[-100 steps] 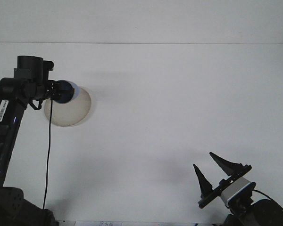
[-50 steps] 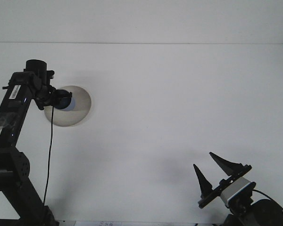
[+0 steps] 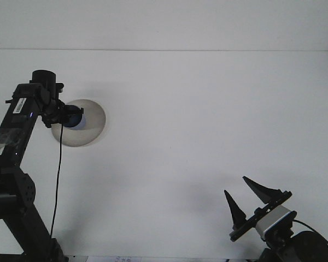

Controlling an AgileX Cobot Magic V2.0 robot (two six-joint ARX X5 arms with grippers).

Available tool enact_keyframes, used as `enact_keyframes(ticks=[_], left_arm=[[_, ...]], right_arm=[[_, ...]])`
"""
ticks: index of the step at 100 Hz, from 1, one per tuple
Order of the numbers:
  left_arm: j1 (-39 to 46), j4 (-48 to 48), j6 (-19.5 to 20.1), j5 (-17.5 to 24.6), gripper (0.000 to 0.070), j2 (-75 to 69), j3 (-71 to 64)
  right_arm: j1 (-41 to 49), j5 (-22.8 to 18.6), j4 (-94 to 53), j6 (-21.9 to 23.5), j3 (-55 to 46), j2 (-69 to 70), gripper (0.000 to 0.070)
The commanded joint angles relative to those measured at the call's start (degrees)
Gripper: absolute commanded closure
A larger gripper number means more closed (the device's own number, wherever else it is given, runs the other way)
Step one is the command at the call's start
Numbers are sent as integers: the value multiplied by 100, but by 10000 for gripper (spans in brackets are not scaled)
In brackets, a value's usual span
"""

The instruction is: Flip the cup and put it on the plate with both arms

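We've got one view only: a front camera mounted high behind the arms, looking forward and down over the flat white table [image 3: 208, 136] to its far edge. It sits well back, so the black left arm [image 3: 16, 142] fills the left edge and the black right gripper [image 3: 246, 199] pokes in bottom right.

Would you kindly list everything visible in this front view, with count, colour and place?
plate: one, translucent grey, far left of the table.
cup: one, dark blue, over the plate at the left arm's tip.
table: one, white, fills the view.
cables: two, black, one hangs from the left arm, one at the right gripper.
left gripper: one, black, at the cup; fingers hidden.
right gripper: one, black, bottom right, open, holding nothing.
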Motion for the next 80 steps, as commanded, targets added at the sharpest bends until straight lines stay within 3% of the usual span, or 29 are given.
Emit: enact_keyframes(ticks=[1,27,33,43,49,80], left_arm=[[15,-13,-92,-20,693,190,103],[15,-92,-90,-20,670,372,103],[15,-44,-94,-17,567,372,103],[15,52,-210,-13,251,326,114],[15,63,-223,-11,168,304,166],[15,15,-245,52,162,-48,758]], right_arm=[[66,13,48,0,9,9,275],[66,13,46,0,9,9,275],[66,13,46,0,9,9,275],[66,13,44,2,9,9,275],[66,13,44,0,9,9,275],[66,13,35,0,9,9,275]])
